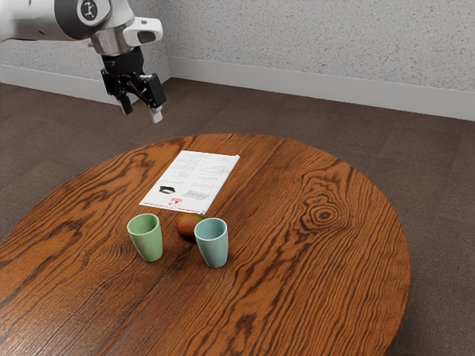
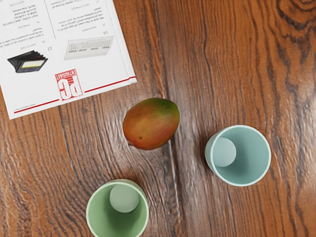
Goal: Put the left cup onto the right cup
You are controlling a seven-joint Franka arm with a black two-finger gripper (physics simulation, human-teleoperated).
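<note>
Two upright: green cup (image 1: 145,236), blue cup (image 1: 211,241); mango (image 1: 186,224) near; sheet (image 1: 194,178) shows red "PC" logo (image 2: 66,84); hand (image 1: 141,110) spread.

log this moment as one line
gripper: fingers open, raised, holding nothing | pale green cup: upright on round wooden table, untouched | pale blue cup: upright, empty | red-green mango: beside both cups, apart

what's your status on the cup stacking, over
Jaws open, empty, high and clear of both cups. Green cup upright beside blue cup, not stacked. Mango close behind the gap between them.

The mango (image 1: 185,224) sits half hidden behind the blue cup (image 1: 212,243).
</note>
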